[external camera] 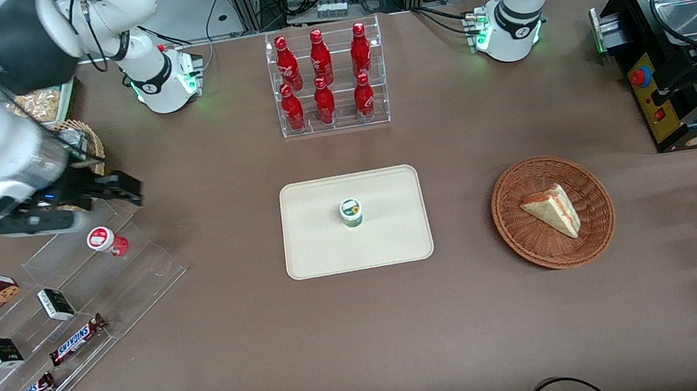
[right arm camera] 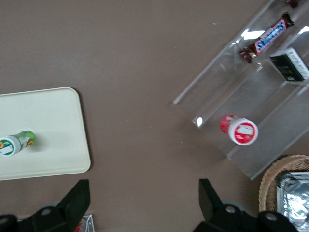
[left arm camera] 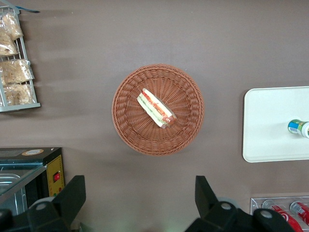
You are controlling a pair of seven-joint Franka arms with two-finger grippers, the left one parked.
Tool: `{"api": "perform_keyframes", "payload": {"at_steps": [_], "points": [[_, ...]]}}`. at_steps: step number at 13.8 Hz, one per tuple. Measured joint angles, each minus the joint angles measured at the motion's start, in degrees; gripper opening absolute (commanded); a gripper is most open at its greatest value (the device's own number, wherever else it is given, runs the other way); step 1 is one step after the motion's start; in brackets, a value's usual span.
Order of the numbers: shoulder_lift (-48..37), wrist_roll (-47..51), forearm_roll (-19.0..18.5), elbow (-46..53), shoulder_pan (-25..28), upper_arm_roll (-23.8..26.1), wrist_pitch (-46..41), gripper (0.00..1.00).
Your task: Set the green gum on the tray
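The green gum (external camera: 351,212) stands upright near the middle of the cream tray (external camera: 321,244). It also shows in the right wrist view (right arm camera: 15,143) on the tray (right arm camera: 53,130) and in the left wrist view (left arm camera: 299,128) on the tray (left arm camera: 270,121). My right gripper (external camera: 118,190) is open and empty. It hangs high above the table beside the clear stepped display stand (external camera: 71,299), toward the working arm's end of the table, well apart from the tray. Its fingers (right arm camera: 79,195) frame bare brown table.
A red gum canister (external camera: 105,240) stands on the display stand with Snickers bars (external camera: 76,339) and small dark boxes (external camera: 56,303). A rack of red bottles (external camera: 325,80) stands farther from the camera than the tray. A wicker basket (external camera: 516,229) holds a sandwich (external camera: 552,210).
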Motion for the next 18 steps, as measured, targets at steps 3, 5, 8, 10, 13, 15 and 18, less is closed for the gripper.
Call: {"api": "perform_keyframes", "payload": {"at_steps": [3, 5, 8, 10, 13, 15, 18], "points": [[-0.8, -1.2, 0.0, 2.0, -5.1, 0.3, -2.6, 1.0], [-0.8, -4.1, 0.0, 3.1, -8.6, 0.4, -2.6, 1.0], [-0.9, -10.4, 0.0, 4.2, -12.5, 0.9, -2.6, 1.0], [-0.8, -12.1, 0.0, 4.3, -13.6, 1.1, -2.6, 1.0], [0.0, -14.5, 0.0, 4.5, -15.5, 1.3, -2.6, 1.0], [0.9, -15.2, 0.0, 5.4, -16.2, 1.3, -2.6, 1.0], [2.0, -15.2, 0.0, 6.0, -16.3, 1.5, -2.6, 1.0]]}}
